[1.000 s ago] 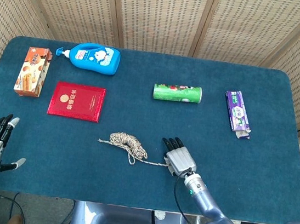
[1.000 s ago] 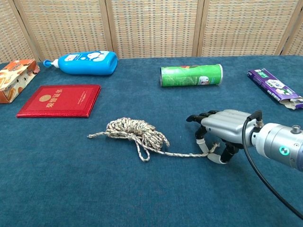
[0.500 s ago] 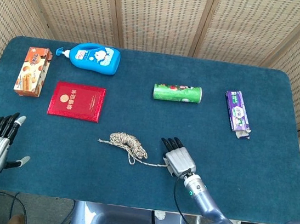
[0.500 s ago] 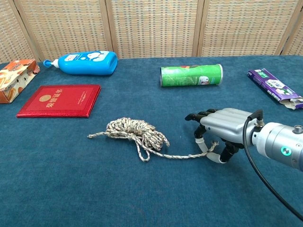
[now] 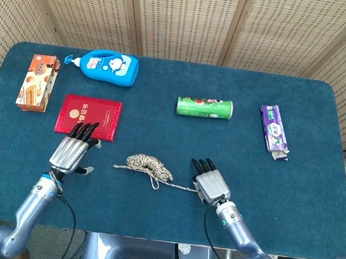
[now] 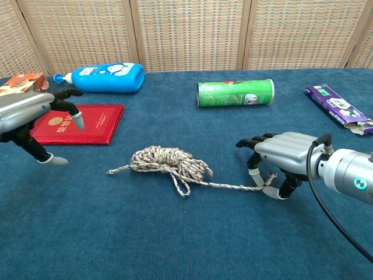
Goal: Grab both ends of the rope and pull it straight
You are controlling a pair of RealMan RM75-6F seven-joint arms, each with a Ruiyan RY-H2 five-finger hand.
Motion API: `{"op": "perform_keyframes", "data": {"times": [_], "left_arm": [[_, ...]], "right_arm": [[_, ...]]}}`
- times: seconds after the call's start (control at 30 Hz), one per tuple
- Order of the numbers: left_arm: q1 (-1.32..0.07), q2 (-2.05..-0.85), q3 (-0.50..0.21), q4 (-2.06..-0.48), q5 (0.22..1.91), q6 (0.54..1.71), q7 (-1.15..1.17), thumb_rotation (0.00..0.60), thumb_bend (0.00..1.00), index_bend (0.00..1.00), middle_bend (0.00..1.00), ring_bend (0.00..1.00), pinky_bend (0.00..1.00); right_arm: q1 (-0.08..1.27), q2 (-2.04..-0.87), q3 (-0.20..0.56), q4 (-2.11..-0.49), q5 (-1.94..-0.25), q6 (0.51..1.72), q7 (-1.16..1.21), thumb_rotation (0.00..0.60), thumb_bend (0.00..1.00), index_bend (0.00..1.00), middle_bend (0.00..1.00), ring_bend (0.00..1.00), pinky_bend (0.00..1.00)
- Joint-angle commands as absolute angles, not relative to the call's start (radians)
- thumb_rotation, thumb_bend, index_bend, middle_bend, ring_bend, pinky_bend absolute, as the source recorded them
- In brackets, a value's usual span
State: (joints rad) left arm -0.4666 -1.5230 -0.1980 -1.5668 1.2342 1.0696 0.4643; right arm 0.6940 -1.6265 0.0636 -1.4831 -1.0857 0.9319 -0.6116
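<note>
One rope end pinched, the other lay free ahead of the left hand

The rope (image 6: 169, 165) sat as a loose coil near the table's (image 5: 293, 184) middle, its long axis running left to right. The right hand (image 6: 278, 157) pinched one end against the cloth, a slack strand trailing back to the coil. The left hand (image 6: 32, 116) hovered with fingers spread, holding nothing, over the edge of the red booklet (image 6: 87, 122). The free end (image 6: 111, 171) poked out on that side, so it lay to the hand's right and nearer the robot (the left hand clearly the closer one). The right thumb's contact was partly hidden; it seemed a pinch rather than a full grasp.
</note>
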Motion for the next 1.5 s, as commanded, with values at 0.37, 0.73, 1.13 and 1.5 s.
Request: {"op": "perform_keyframes", "data": {"times": [0.37,0.73,1.13,1.5], "left_arm": [[-0.534,-1.658,-0.21,-1.511,1.081,1.035,0.516,0.6,0.2,0.48,0.0,0.0,0.0],[-0.564,-1.711,-0.214,-1.483,0.988,1.043,0.557,0.6,0.29,0.51,0.0,0.0,0.0],[-0.597,-1.752,-0.206,-1.444,0.929,1.032,0.583,0.6,0.36,0.53,0.0,0.0,0.0],[-0.618,-1.783,-0.197,-1.419,0.902,1.041,0.6,0.6,0.39,0.53,0.0,0.0,0.0]], "right_arm": [[0.698,-1.634,0.058,-1.485,-1.088,0.932,-0.607,0.6,0.43,0.61,0.02,0.0,0.0],[0.7,-1.644,0.055,-1.485,-1.087,0.939,-0.611,0.6,0.43,0.61,0.02,0.0,0.0],[0.7,-1.649,0.051,-1.477,-1.089,0.938,-0.602,0.6,0.43,0.61,0.03,0.0,0.0],[0.698,-1.647,0.051,-1.474,-1.088,0.94,-0.597,0.6,0.43,0.61,0.03,0.0,0.0]]}}
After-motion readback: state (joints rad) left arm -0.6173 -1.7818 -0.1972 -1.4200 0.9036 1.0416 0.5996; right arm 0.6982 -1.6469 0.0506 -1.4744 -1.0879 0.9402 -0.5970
